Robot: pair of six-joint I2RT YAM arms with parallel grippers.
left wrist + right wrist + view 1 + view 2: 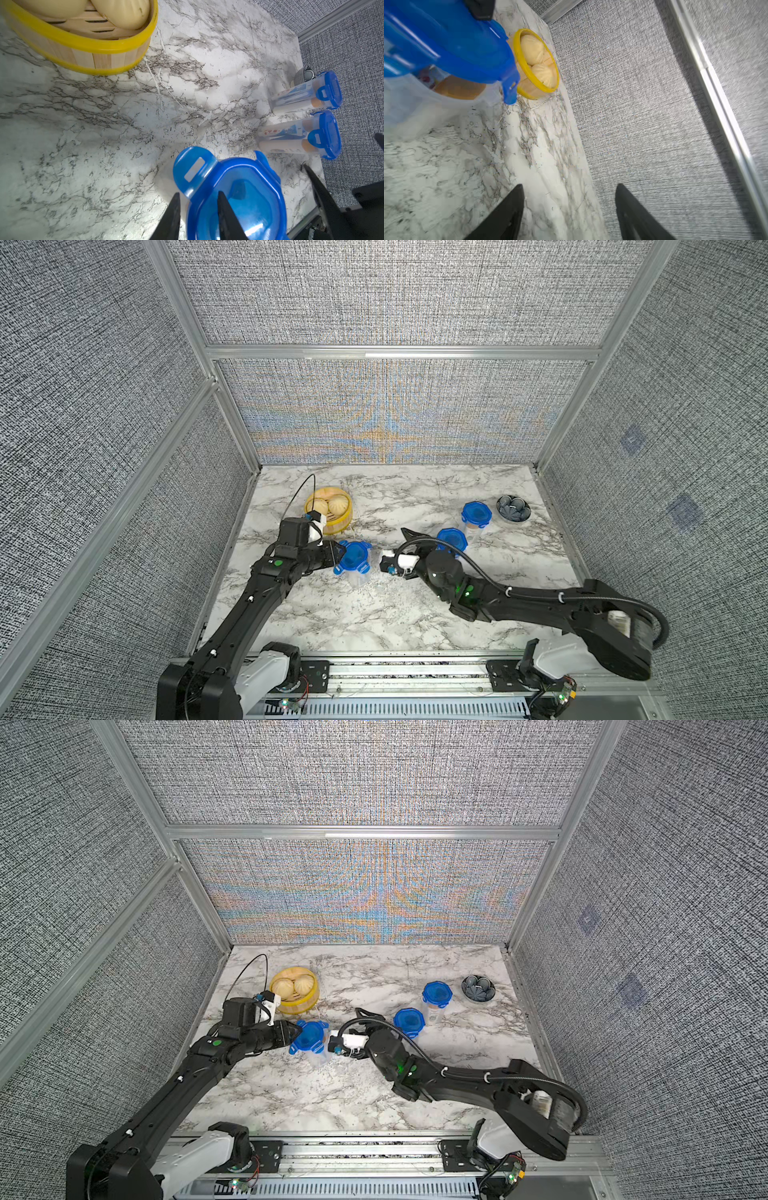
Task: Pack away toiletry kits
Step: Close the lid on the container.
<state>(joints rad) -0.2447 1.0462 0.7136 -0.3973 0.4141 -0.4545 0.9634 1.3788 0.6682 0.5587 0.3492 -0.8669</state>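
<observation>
Pinching the blue clip lid (239, 187) on the near jar (358, 577), your left gripper (198, 193) is gripping its rim, and your right gripper (569, 185) is hanging open, empty, nearby. Two sealed jars (291, 104) (286, 139) by the patterned bowl (513, 508) are holding toothpaste tubes (278, 132) and orange-capped bottles (286, 146).

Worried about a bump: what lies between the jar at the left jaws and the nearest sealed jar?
The right gripper, jaws open, and its white wrist camera, in both top views.
</observation>
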